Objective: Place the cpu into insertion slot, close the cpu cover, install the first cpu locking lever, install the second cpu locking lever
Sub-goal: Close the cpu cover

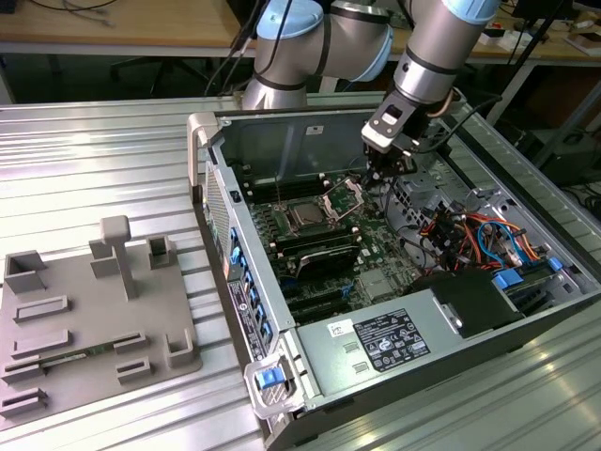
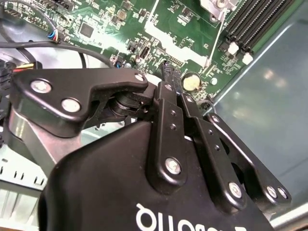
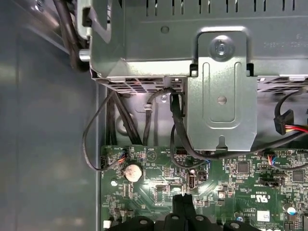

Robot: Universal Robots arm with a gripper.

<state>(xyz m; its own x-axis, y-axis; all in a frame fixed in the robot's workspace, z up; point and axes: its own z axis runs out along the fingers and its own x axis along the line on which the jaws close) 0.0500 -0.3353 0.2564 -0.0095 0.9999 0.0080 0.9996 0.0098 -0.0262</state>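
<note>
Black end effector (image 1: 375, 172), fingertips (image 2: 166, 72) pinched together with nothing visible between them, low over green circuit board (image 3: 159, 178). Just beside it, toward the exterior view's left: cpu cover (image 1: 344, 195), thin silvery frame tilted up on its hinge. Beyond that, cpu (image 1: 306, 217), flat grey-silver square seated in insertion slot (image 1: 287, 214). All inside open computer case (image 1: 218, 178), alongside coloured cables (image 1: 470, 235) and grey power-supply box (image 1: 390, 338), on ribbed metal surface (image 1: 113, 141).

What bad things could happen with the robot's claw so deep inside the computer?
The gripper hangs right beside the raised cpu cover; a sideways bump might bend it. Some black cables loop close to its tips, so one could snag. The tips are low over the green circuit board, near a coin battery; pressing down might scratch parts.
</note>
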